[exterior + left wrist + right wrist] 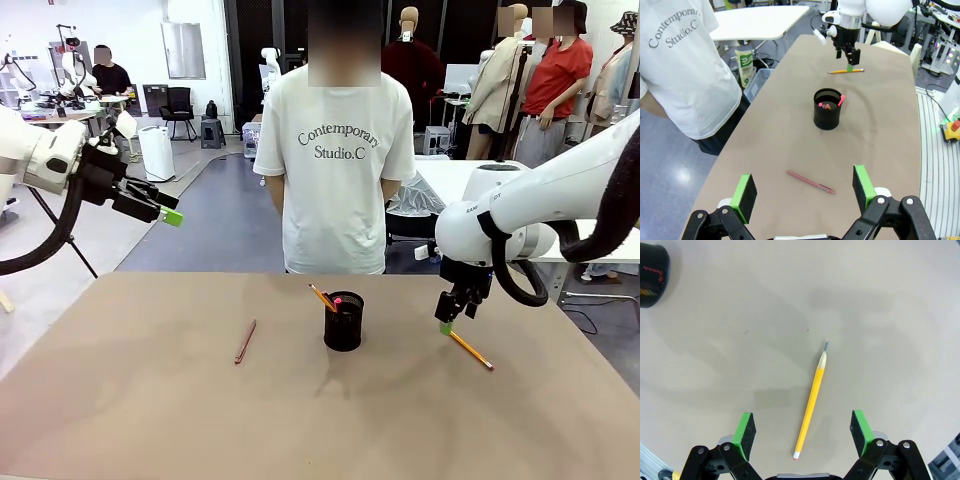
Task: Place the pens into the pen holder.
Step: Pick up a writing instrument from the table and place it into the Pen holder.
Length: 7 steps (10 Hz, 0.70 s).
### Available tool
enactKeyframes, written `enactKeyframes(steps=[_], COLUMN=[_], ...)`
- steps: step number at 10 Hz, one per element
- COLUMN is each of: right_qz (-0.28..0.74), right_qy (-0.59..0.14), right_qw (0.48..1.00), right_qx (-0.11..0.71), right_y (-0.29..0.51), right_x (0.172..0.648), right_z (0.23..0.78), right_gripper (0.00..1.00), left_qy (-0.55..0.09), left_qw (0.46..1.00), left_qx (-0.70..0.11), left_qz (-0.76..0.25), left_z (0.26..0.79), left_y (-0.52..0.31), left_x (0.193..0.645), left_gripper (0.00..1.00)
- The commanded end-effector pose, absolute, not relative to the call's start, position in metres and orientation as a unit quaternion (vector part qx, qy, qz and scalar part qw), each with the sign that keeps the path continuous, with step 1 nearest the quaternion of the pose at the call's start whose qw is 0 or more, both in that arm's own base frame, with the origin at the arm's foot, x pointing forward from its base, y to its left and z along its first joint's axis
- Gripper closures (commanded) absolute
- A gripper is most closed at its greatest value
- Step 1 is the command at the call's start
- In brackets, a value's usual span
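We find two pens (323,298) standing in the holder (343,325) at mid-bench (120,400). Two remain lying flat: a yellow pencil (810,400) beneath the released right pincer (446,325), and a reddish pen (245,341) left of the holder. The left pincer (165,212) hangs released, well above the bench.

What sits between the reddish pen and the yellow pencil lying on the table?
The black pen holder stands between the reddish pen and the yellow pencil lying on the table. The front view shows this best; the left wrist view shows it too.
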State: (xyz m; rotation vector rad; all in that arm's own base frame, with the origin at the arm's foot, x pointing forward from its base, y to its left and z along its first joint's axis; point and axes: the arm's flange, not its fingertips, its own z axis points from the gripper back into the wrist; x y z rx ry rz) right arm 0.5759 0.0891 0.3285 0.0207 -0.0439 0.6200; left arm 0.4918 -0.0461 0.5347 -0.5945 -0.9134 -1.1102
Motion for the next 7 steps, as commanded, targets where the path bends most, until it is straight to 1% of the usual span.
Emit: enactKeyframes(steps=[1,4,7], right_qz=[0.311,0.306,0.295], right_qy=[-0.028,-0.04,-0.029], right_qw=[0.95,0.951,0.955], right_qx=[0.001,-0.002,-0.003], right_y=[0.085,0.085,0.087], right_x=[0.592,0.604,0.616], right_z=[0.316,0.307,0.299], right_gripper=[0.0,0.0,0.0], left_qy=[-0.413,-0.413,-0.413], left_qw=[0.712,0.712,0.712], left_qx=[-0.267,-0.267,-0.267], left_qz=[-0.501,-0.501,-0.501], left_z=[0.537,0.537,0.537], left_y=[-0.046,-0.046,-0.046], left_x=[0.492,0.492,0.492], left_gripper=[0.0,0.0,0.0])
